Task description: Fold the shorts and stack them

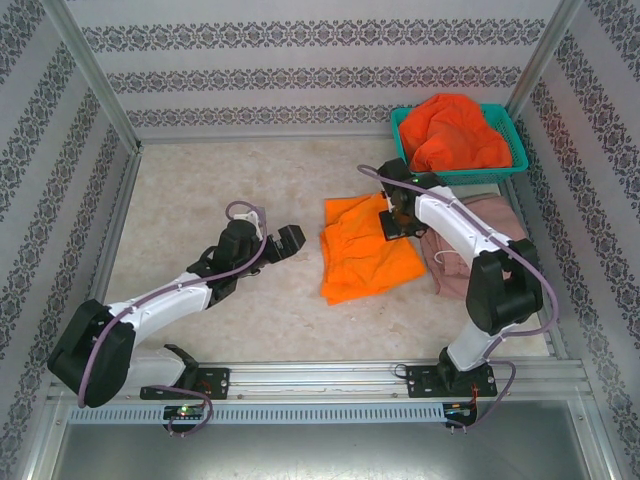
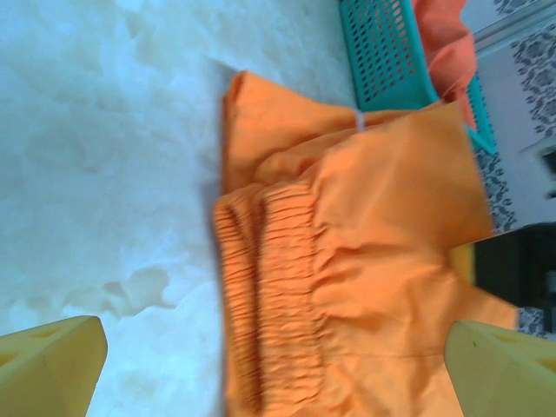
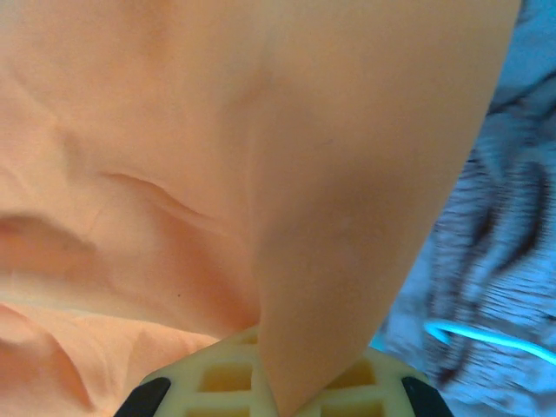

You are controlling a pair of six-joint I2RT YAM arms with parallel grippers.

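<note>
Orange cloth is the business right now: we are watching the orange shorts lying mid-table, doubled over. We are judging this to be the stacking step, with folding already done. The right gripper is pinching shut on a fold of that cloth at its far right edge, the fabric draping over its pale fingers in the wrist view. The left gripper is gaping wide and holding nothing, just beside the shorts' left edge and facing the gathered waistband. Next, we are reckoning, the right arm needs to carry the orange shorts across onto the pink shorts. The left could take a corner, and a loose pinch could let the cloth bunch.

Around all this, band-patterned walls are boxing in a pale, mottled tabletop. Red-orange shorts are sitting heaped in the teal basket at the far right corner. Pink shorts are lying under the right arm, just beside the orange pair.
</note>
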